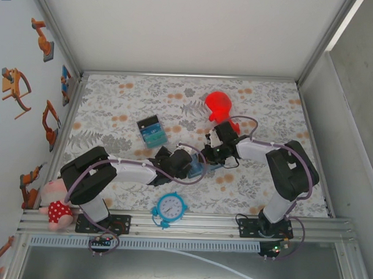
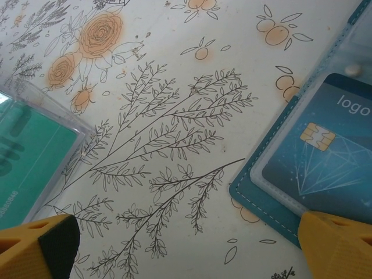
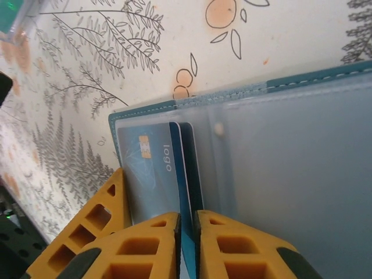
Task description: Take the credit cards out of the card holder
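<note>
The flat slate-blue bifold card holder (image 1: pixel 197 170) lies open in the middle of the flower-print cloth table (image 1: pixel 267 105). In a pocket at one end sit blue plastic credit cards (image 3: pixel 148 168). Behind it to the left lies the black-and-teal striped rectangular item (image 1: pixel 152 131). Behind it to the right is the rounded red thing (image 1: pixel 219 106). In front is the round blue clock (image 1: pixel 170 207).

Card holder (image 3: pixel 314 78) open flat; blue cards (image 3: pixel 148 174) (chip up) in clear sleeve (image 3: pixel 290 174).

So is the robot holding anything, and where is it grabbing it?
The right gripper pinches a blue card by its edge; the left gripper holds nothing.
</note>
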You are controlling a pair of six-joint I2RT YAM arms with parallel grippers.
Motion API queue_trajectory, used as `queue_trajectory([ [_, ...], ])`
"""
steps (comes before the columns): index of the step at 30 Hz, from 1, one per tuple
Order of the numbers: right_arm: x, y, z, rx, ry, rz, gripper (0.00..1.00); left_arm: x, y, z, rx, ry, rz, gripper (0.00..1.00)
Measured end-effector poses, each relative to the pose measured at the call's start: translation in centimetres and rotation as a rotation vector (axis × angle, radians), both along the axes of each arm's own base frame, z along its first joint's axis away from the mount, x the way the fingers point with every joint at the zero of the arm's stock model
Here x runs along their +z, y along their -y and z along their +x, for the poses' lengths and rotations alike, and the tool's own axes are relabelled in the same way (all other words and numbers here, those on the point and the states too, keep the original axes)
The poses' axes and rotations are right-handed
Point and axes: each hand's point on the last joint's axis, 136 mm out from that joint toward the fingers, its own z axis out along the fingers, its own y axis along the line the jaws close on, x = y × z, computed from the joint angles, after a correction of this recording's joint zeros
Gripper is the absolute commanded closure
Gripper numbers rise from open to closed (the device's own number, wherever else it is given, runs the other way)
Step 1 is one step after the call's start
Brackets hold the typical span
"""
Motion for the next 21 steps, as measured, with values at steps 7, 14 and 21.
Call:
queue_trajectory([
  [7,0.3,-0.2,0.1,-0.02,-0.017,0.079,0.89,0.1,-0.3,0.1,0.009,0.006,0.017,0.03],
  [14,0.8,-0.7,0.2,-0.02,-0.014,0.134,0.87,0.1,-0.5,0.1,0.014,0.015,0.029,0.03],
  [21,0.9,-1.2,0.4,-0.011,-0.012,0.17,0.88,0.2,-0.5,0.1,0.012,0.018,0.042,0.03],
])
